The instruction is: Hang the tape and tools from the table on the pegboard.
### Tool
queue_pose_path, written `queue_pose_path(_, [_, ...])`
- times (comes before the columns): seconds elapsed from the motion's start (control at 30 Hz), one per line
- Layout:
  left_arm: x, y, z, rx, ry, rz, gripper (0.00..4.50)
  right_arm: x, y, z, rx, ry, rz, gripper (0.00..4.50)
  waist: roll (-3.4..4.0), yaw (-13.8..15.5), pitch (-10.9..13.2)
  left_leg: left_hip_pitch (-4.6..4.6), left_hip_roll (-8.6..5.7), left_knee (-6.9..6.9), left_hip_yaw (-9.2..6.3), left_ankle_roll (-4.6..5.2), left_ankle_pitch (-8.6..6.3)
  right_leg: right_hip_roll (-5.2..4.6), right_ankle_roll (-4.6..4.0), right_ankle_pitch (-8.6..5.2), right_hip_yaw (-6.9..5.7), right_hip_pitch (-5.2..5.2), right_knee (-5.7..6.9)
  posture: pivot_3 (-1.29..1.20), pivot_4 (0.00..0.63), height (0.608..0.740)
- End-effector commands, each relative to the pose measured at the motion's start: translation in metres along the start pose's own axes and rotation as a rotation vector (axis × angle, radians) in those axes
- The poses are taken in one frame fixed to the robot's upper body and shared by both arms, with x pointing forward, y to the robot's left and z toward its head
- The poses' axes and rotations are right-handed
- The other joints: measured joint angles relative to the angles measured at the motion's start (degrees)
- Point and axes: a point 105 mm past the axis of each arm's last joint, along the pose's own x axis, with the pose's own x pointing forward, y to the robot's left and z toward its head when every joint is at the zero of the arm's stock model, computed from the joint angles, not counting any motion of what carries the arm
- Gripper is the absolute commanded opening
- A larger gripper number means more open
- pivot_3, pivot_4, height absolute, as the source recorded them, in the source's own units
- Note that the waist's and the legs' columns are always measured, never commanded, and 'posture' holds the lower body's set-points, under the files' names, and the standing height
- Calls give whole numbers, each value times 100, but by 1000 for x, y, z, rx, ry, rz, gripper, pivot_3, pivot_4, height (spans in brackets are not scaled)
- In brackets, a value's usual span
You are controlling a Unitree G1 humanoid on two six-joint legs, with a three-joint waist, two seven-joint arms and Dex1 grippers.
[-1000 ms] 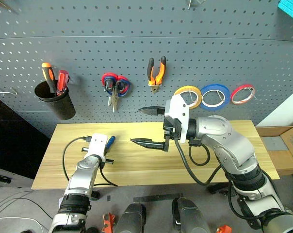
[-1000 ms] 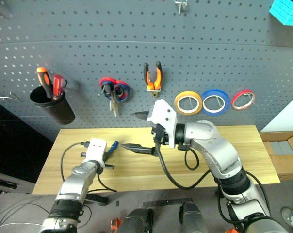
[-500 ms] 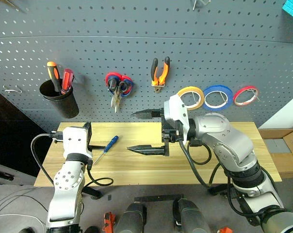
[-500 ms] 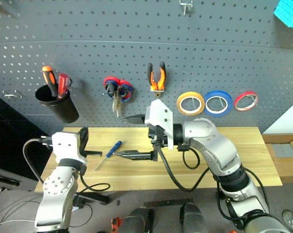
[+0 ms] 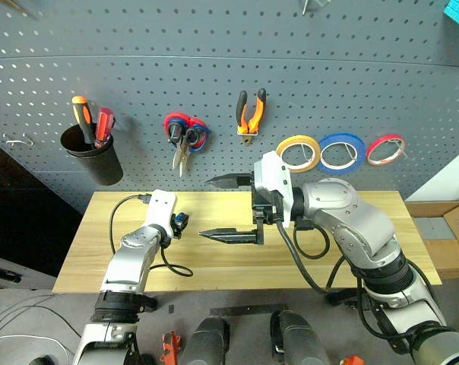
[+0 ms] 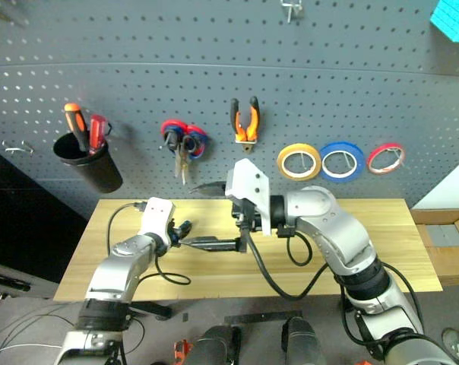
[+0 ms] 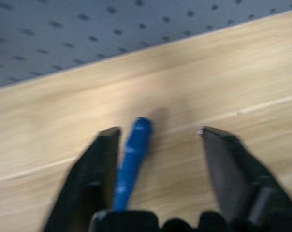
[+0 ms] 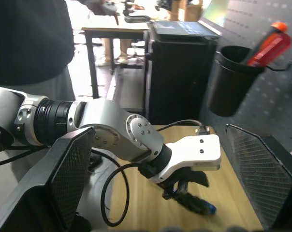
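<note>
The left gripper [image 7: 158, 145] stood open astride the small blue-handled screwdriver [image 7: 131, 162] on the pale wooden table [image 5: 305, 262], apparently to grasp it, while the right gripper [image 5: 229, 207] waited open, empty.

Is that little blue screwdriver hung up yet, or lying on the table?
Lying on the table. The blue screwdriver rests flat on the wood between the left gripper's open fingers.

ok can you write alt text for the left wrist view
The left gripper reaches down over the pale wooden table with its jaws open, and the blue-handled screwdriver lies between them, close against one jaw. The perforated grey-blue pegboard rises behind the table's far edge.
</note>
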Motion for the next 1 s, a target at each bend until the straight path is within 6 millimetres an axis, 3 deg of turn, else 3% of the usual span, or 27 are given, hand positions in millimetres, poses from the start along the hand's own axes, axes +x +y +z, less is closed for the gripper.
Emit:
queue_pose_path(0.03, [-1,6,-8,17,67,-31,4446,-4,2,10,-42,-21,-23,4500,0,-11,0,1,1,0,0,-1,0,0,0,0,0,0,0,-23,204,740])
queue_pose_path(0.23, [5,27,-26,-20,175,11,4481,-5,3,8,-38,-6,-50,4500,1,-17,1,0,0,0,-2,1,-2,-1,0,0,-2,2,-2,-45,215,740])
queue_pose_path(0.47, [21,16,-31,-34,214,-80,4481,-7,4,7,-31,8,-69,4500,-1,-38,3,-3,-3,0,-2,1,-2,-9,0,0,-5,2,-4,-72,224,740])
queue_pose_path(0.63, [22,9,-56,13,359,-136,4481,-9,5,6,-26,21,-77,4500,0,-110,4,0,-2,0,-2,2,-2,-11,0,0,-6,2,-2,-86,226,740])
queue_pose_path(0.77, [17,17,-66,16,407,-91,4481,-11,3,4,-27,33,-87,4500,2,-135,3,7,-2,-1,0,2,-2,-12,0,0,-3,8,-1,-88,227,740])
queue_pose_path(0.87, [14,21,-70,29,416,-78,3942,-11,3,4,-28,35,-90,4500,2,-137,1,9,-1,-1,0,3,-3,-13,1,-1,-2,9,-1,-83,219,740])
queue_pose_path(1.0, [9,26,-73,21,418,-60,2588,-10,1,5,-35,32,-87,4500,4,-147,0,10,-1,-1,0,2,-3,-13,1,0,-1,9,0,-74,212,740])
